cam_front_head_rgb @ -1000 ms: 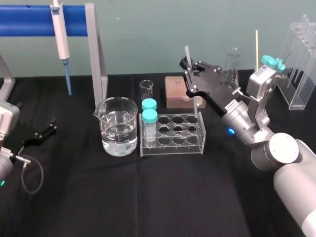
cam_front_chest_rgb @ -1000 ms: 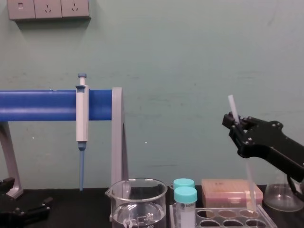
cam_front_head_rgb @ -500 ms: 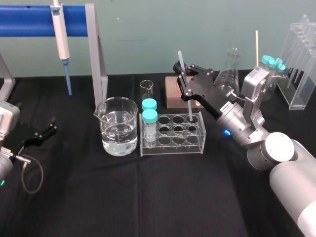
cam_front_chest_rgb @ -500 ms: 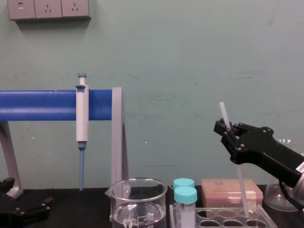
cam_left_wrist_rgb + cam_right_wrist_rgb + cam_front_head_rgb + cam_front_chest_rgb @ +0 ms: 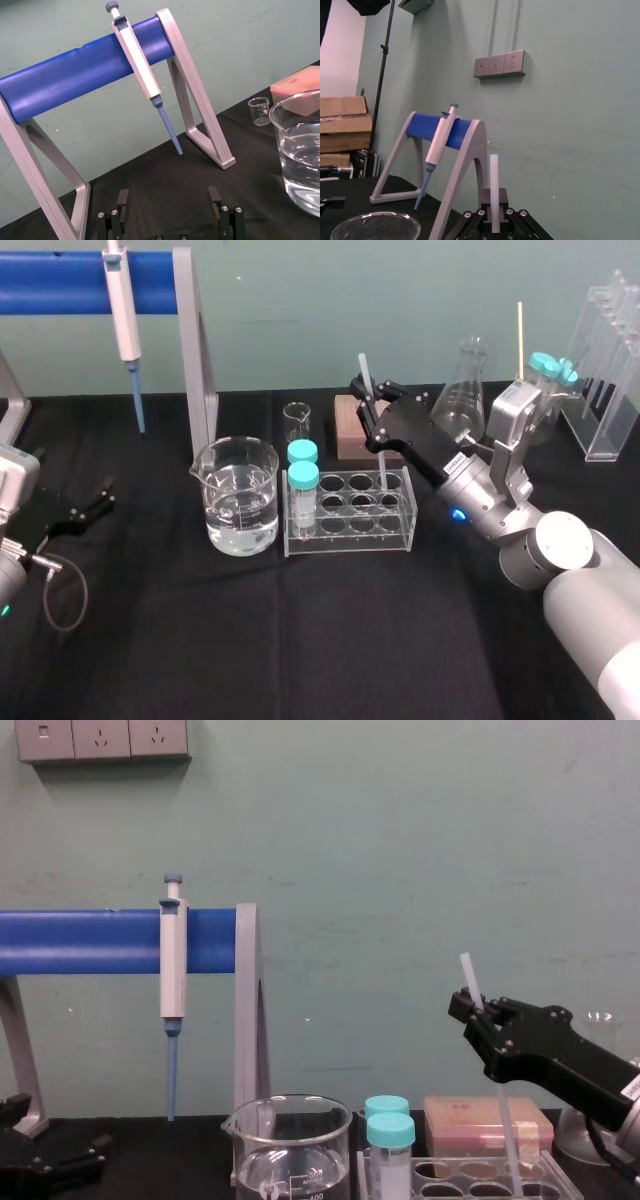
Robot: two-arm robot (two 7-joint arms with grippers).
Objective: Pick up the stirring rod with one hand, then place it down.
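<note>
The right gripper (image 5: pixel 372 408) is clamped on the rod (image 5: pixel 364 372). The rod stands slightly tilted, with its lower end down in the back row of the rack (image 5: pixel 350 535). The left gripper (image 5: pixel 95 500) sits parked at the left of the table (image 5: pixel 300 640), fingers apart.

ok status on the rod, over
Right gripper shut on stirring rod, above tube rack. Rod tilted, lower end in a back-row hole. Left gripper open, parked far left.

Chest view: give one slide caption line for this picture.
Right gripper clamps the stirring rod, slightly tilted, its lower end in the tube rack; left gripper rests open at lower left.
</note>
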